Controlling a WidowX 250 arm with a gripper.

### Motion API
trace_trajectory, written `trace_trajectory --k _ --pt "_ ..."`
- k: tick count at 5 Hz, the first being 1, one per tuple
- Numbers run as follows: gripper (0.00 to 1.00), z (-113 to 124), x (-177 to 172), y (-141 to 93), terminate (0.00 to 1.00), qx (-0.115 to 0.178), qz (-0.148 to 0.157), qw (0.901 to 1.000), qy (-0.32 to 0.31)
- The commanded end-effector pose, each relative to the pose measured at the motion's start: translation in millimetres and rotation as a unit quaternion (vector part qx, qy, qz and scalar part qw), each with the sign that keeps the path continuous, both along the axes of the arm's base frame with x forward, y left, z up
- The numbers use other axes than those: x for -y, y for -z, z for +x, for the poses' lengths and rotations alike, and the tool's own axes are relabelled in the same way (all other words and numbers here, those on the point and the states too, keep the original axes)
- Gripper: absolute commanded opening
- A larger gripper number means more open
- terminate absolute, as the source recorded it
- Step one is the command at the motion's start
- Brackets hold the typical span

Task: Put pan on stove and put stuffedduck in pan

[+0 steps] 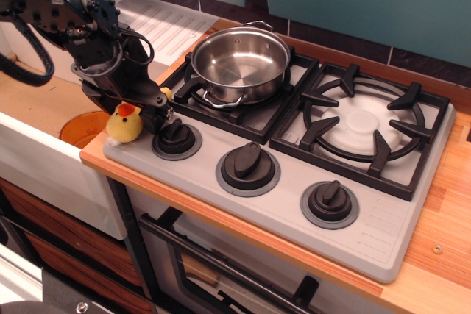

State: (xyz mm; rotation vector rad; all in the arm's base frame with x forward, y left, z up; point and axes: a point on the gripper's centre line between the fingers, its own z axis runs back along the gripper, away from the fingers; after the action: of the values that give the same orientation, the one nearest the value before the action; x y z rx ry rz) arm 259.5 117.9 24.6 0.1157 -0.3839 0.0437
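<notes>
On the stove (412, 215), pan (241, 62) on left burner; pincer (151, 112) grips stuffedduck (125, 124).

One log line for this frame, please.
pan: on stove left burner, empty | duck: front-left stove corner, not in pan | pincer: down at duck, grip unclear
</notes>
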Motion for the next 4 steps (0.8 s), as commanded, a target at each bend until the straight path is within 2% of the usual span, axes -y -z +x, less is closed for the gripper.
trace_trajectory --k 1,2,4 --pt "0.0 5.0 8.8 -9.1 0.0 -0.021 0.003 0.9998 -0.004" --pt "0.0 2.3 8.7 -25.8 0.0 -0.04 0.014 0.9991 0.005" --pt "0.0 2.6 5.0 -63.0 0.0 -0.058 0.029 0.9979 0.001"
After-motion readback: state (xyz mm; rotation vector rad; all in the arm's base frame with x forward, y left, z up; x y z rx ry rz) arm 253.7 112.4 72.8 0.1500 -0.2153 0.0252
